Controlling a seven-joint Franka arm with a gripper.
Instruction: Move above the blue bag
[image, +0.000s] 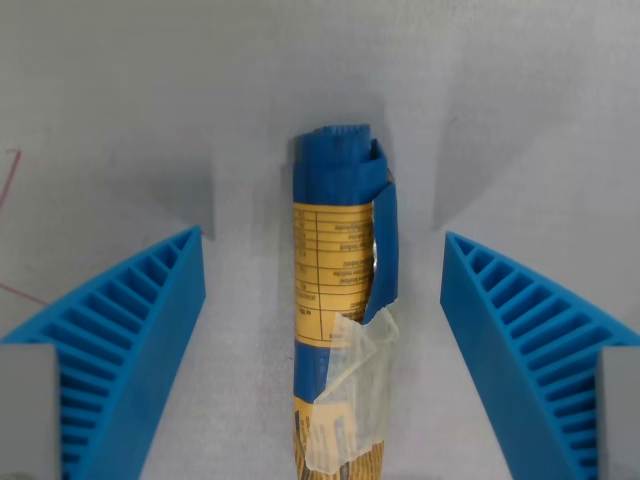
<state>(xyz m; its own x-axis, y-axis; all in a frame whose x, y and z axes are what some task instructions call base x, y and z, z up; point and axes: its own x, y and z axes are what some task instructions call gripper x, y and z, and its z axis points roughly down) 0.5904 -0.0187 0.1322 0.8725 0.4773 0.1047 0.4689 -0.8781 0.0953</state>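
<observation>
Gripper (322, 240): pointing down at desk (100, 90); fingers (130, 330) spread wide; rolled blue bag (340, 290) centred between them, untouched.

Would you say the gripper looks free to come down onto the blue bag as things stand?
Probably yes: the gripper is open, its ribbed fingers flank the rolled blue bag, and nothing lies between them.

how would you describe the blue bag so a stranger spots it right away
On the pale grey table, look between the hand's two ribbed blue fingers. The blue bag is the rolled-up bundle lying there, marked by its yellow printed label and clear crinkled tape.
</observation>
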